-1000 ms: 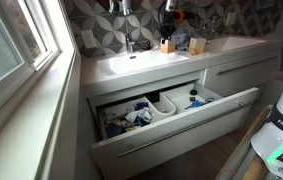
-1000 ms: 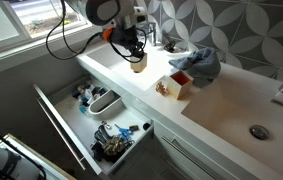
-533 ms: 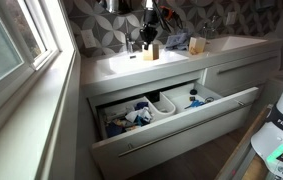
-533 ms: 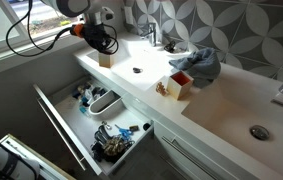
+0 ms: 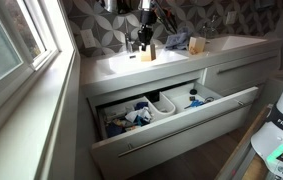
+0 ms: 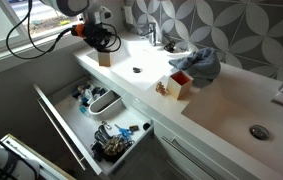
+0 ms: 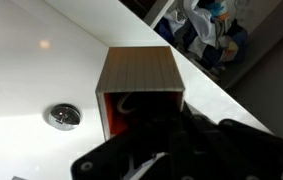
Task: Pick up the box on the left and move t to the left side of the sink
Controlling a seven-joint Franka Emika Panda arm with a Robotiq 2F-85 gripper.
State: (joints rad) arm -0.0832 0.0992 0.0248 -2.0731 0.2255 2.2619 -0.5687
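One box (image 6: 104, 60) is held under the end effector (image 6: 103, 48) — beside the sink (image 6: 147, 60).

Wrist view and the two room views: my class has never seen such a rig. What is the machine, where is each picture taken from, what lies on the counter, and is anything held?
The machine is one robot arm with jaws at its end. Two cameras stand in the room, viewing a bathroom vanity from different spots; the third rides on the wrist, looking past the dark jaws. A tan box hangs over the white counter beside a sink drain, right at the jaws; they grip it. Further along lie another box and a blue cloth. Below, a drawer stands open.
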